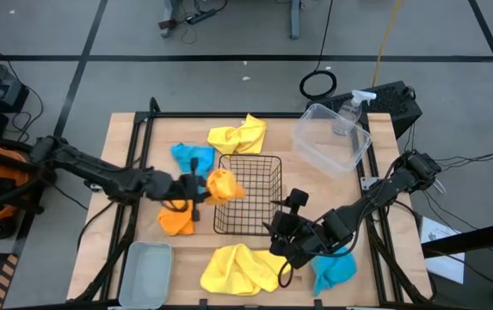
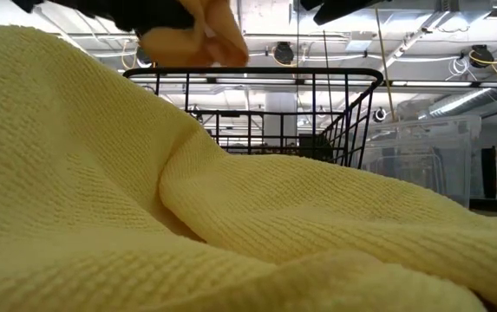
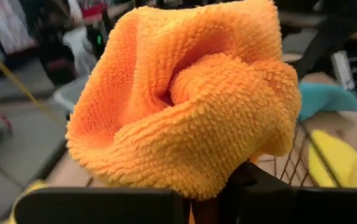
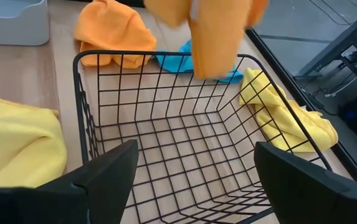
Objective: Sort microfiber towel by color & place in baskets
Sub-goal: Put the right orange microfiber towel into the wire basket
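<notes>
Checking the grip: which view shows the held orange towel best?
The left wrist view: the orange towel fills it, bunched above the left gripper. High view shows it small at the basket rim; right wrist, hanging blurred; low, an edge.

No readable text, label or number shows anywhere.

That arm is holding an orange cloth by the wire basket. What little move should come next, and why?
Probably a short carry further over the black wire basket, then let go. The left gripper holds the orange cloth just at the basket's rim, and the basket looks empty. The right gripper waits open beside it.
</notes>
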{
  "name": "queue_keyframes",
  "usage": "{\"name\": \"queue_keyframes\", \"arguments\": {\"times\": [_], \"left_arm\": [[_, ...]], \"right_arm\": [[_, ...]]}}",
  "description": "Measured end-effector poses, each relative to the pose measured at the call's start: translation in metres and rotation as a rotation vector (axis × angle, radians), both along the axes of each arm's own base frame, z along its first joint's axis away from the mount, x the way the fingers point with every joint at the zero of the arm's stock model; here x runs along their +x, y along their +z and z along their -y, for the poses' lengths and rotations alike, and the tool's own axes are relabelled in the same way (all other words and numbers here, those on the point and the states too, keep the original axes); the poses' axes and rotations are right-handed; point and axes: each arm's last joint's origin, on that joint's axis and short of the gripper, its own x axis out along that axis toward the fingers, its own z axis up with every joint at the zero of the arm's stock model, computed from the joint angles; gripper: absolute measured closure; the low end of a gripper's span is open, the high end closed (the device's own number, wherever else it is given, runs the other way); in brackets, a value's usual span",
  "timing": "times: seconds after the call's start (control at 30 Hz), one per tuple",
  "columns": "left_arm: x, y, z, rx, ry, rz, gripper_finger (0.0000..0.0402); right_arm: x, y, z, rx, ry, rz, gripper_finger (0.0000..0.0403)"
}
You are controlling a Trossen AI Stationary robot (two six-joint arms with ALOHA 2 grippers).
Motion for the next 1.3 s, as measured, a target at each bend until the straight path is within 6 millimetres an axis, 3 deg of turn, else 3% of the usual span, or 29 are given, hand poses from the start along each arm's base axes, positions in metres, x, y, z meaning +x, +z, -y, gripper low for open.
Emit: {"name": "queue_keyframes", "arguments": {"times": [0.43,0.73,1.13,1.3], "left_arm": [[0.063,-0.015,-0.017,-0.13,-0.08,-0.323,0.0358],[0.096,-0.035,-0.006,-0.164,-0.178,-0.431,0.0358],[0.112,-0.053,-0.001,-0.162,-0.19,-0.501,0.0356],[0.111,-0.053,0.003,-0.142,-0.172,-0.503,0.0318]], "right_arm": [[-0.001,0.0,0.0,-0.03,0.02,-0.025,0.009],[-0.005,-0.002,-0.002,-0.049,0.033,-0.058,0.009],[-0.013,-0.003,-0.01,-0.019,0.026,-0.052,0.009],[-0.015,-0.003,-0.013,-0.011,0.03,-0.046,0.009]]}}
